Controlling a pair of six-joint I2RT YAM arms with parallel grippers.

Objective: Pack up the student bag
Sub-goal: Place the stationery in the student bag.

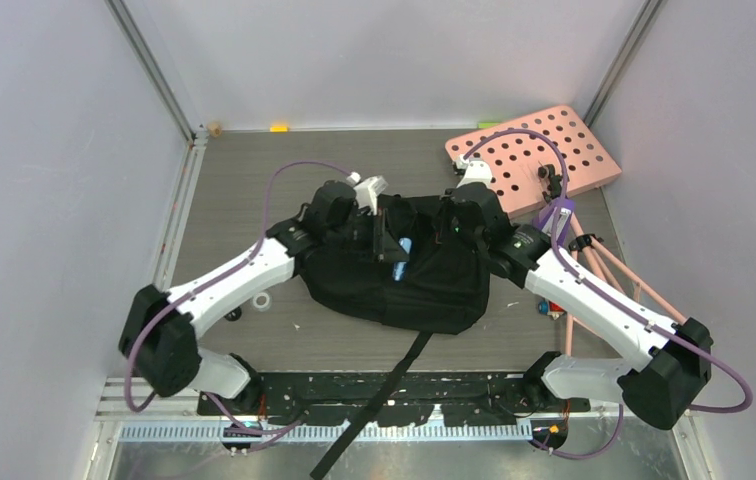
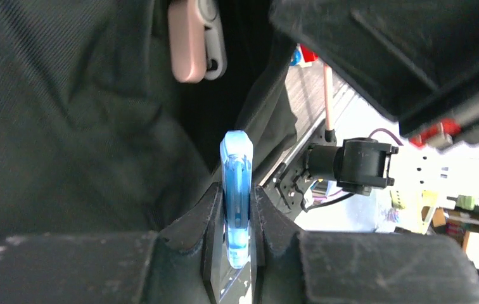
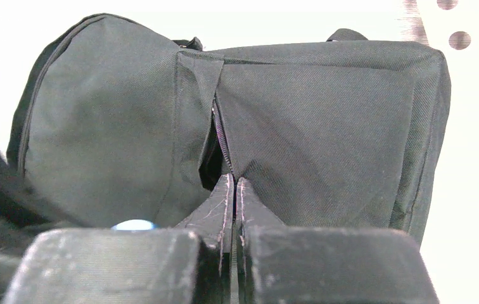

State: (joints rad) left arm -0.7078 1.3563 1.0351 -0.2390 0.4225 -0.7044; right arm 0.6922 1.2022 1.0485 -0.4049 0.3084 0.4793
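The student bag [image 1: 424,285], black fabric, lies in the middle of the table between both arms. My left gripper [image 2: 236,190] is shut on a thin translucent blue object [image 2: 236,161], held upright over the bag's dark opening; from above the blue object [image 1: 401,257] shows at the bag's top middle. A pink item with a grey clip [image 2: 192,39] sits against the black fabric inside. My right gripper [image 3: 234,180] is shut on the bag's zipper edge [image 3: 219,136], with the bag [image 3: 325,133] bulging behind it. The blue object [image 3: 134,225] peeks in at lower left.
A pink board with round holes [image 1: 539,155] leans at the back right, with pink rods [image 1: 604,270] below it. A white tape roll [image 1: 263,301] lies left of the bag. A black strap [image 1: 384,390] trails over the near edge. A small yellow piece [image 1: 278,127] sits by the back wall.
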